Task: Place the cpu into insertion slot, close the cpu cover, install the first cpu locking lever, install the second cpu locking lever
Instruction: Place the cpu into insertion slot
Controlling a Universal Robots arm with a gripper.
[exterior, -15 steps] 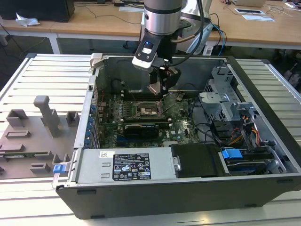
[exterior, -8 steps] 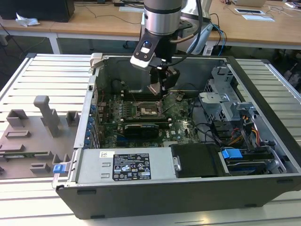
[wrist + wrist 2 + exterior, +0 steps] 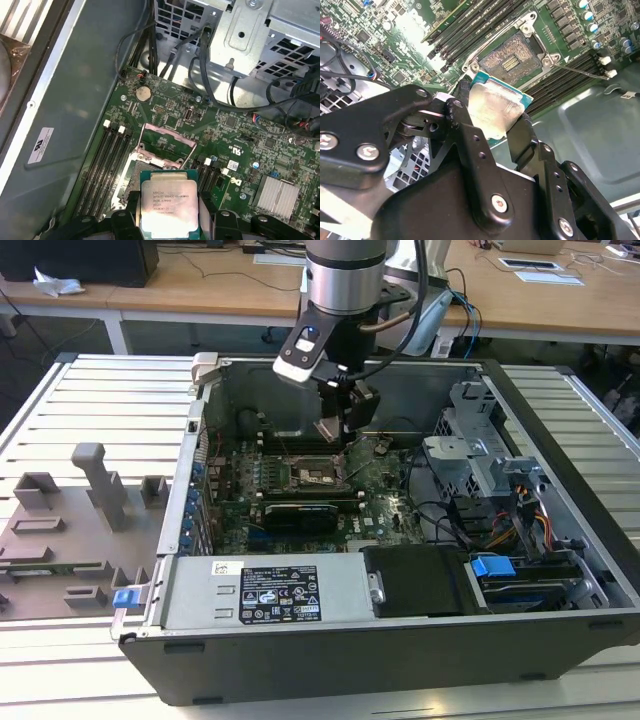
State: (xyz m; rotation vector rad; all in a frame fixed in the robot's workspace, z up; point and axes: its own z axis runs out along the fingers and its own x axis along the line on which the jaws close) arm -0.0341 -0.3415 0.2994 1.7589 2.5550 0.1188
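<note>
Here the black gripper (image 3: 492, 117) is clamped on the flat, square, dull-silver cpu (image 3: 167, 202). It hangs above the gold-contact insertion slot (image 3: 512, 57), mid green motherboard (image 3: 235, 145). The thin metal cpu cover (image 3: 167, 134) stands raised.

Bright, even room light, with glare up close
In the second wrist view you see white glare on the motherboard (image 3: 415, 30) and sheen on the cpu (image 3: 492, 107); the case (image 3: 260, 390) interior lies shadowed
</note>
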